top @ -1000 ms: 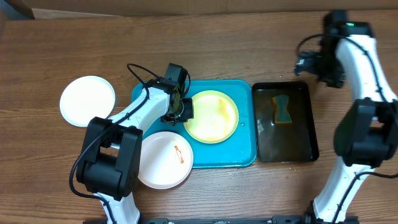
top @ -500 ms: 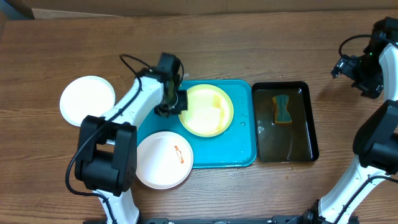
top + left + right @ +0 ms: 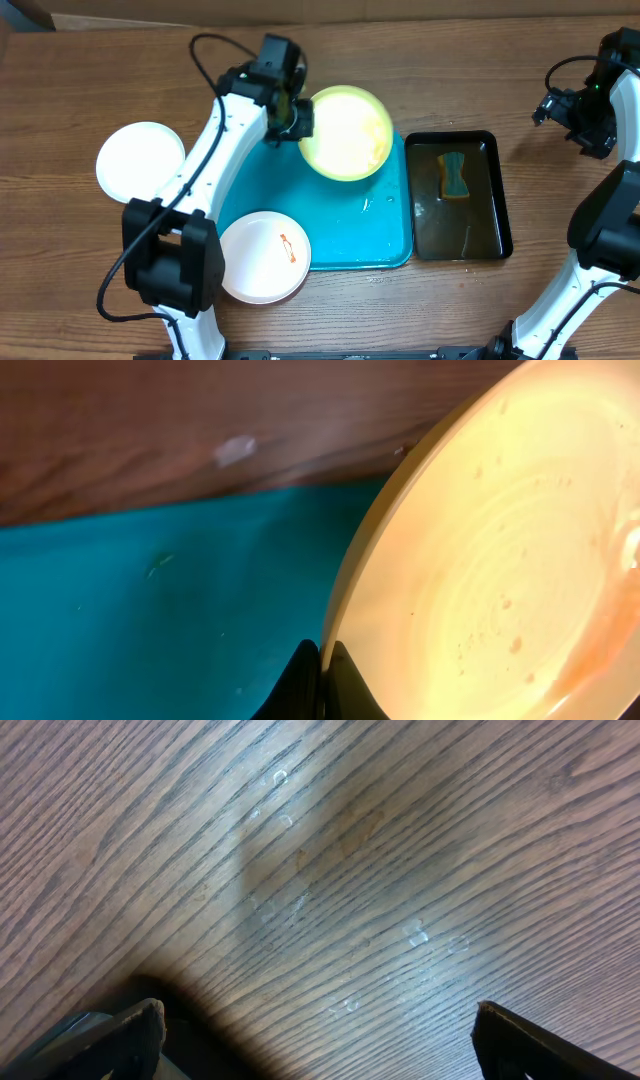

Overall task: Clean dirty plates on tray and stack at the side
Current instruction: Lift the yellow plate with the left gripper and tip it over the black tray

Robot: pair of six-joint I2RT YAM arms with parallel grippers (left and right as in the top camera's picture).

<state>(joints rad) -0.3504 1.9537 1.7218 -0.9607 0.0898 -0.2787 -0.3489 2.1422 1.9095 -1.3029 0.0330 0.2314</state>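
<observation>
Two arms: the left gripper (image 3: 297,118), stretched forward, pinches the yellow plate (image 3: 348,132) by its rim over the tray (image 3: 370,240); the right gripper (image 3: 315,1025) hangs wide-spread above the table (image 3: 350,870).

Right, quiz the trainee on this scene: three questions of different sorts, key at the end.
1. Which thing does the left gripper hold? A) the sponge B) the pale yellow plate C) a white plate
2. True or false: the right gripper is shut on the sponge.
3. Fill in: the smeared white plate lies partly on the ____ tray.
Key: 1 B; 2 false, it is open; 3 turquoise.
</observation>
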